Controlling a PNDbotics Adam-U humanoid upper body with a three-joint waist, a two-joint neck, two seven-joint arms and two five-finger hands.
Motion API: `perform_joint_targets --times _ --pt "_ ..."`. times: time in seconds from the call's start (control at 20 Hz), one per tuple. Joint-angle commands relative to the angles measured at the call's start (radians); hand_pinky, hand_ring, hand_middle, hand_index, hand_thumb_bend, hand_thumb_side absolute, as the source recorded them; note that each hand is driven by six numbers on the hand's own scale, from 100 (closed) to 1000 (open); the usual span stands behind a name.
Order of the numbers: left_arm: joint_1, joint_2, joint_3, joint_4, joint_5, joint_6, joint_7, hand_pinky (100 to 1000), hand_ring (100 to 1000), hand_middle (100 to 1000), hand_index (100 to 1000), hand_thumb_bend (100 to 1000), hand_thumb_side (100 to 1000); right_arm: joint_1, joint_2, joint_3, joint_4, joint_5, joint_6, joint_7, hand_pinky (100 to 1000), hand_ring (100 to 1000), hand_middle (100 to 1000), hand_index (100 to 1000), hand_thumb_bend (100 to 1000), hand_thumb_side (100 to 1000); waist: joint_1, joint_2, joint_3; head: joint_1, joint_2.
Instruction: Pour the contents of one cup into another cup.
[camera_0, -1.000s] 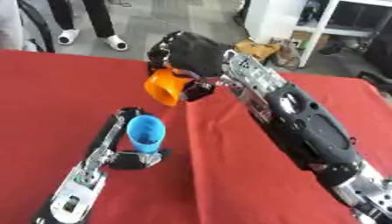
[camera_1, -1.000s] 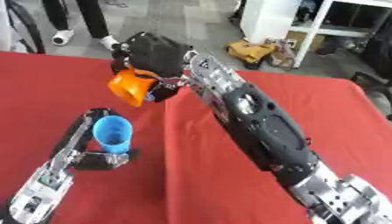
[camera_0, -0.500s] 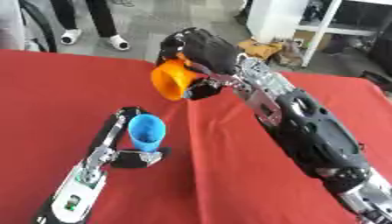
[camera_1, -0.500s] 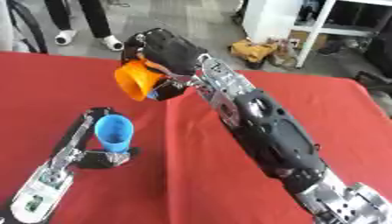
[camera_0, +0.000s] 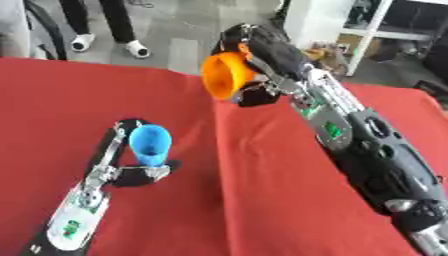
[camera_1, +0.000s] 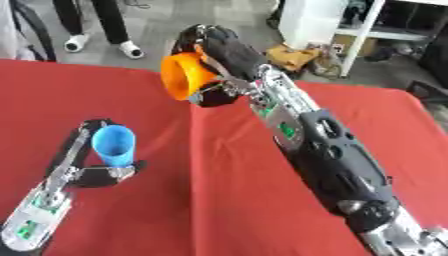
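An orange cup (camera_0: 226, 76), tipped on its side with its open mouth facing the robot's left, hangs in the air above the far part of the red surface (camera_0: 262, 190), gripped by the right hand (camera_0: 262, 47), whose fingers wrap round its back and base. Nothing can be seen leaving the cup, and its contents cannot be made out. Below and to the left, well apart from it, a blue cup (camera_0: 150, 145) stands upright with its mouth open to the top — the left hand (camera_0: 144, 170) holds it near the base, fingers curled about its lower part, forearm lying along the surface.

The pour appears to be finished, and the orange cup does not look to be over the blue one; its rim sits higher and off to the right. To do this well, the right hand would likely need to keep moving the orange cup away and turn it upright — otherwise whatever comes out may land on the red cloth. The left hand would do best to keep the blue cup level and steady.
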Motion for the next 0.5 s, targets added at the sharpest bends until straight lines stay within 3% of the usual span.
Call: perform_joint_targets --times 0.05,0.25,0.5 --pt "-0.032 0.010 0.040 0.055 -0.026 0.000 0.047 528 558 592 702 891 100 0.033 0.031 -0.079 -0.040 -0.057 0.047 -0.040 496 380 329 478 302 100 0.003 -0.014 -0.002 0.012 -0.012" --pt "-0.034 0.001 0.047 0.119 -0.049 -0.033 0.102 567 603 642 726 924 100 0.135 0.050 -0.166 -0.114 -0.120 0.110 -0.103 490 374 324 473 306 100 0.001 -0.010 0.001 0.007 -0.013" --pt "-0.029 0.018 0.067 0.073 -0.010 -0.045 0.123 576 604 646 729 903 100 0.267 0.063 -0.215 -0.143 -0.201 0.191 -0.180 470 352 303 454 313 100 0.010 -0.009 0.006 0.010 -0.014"
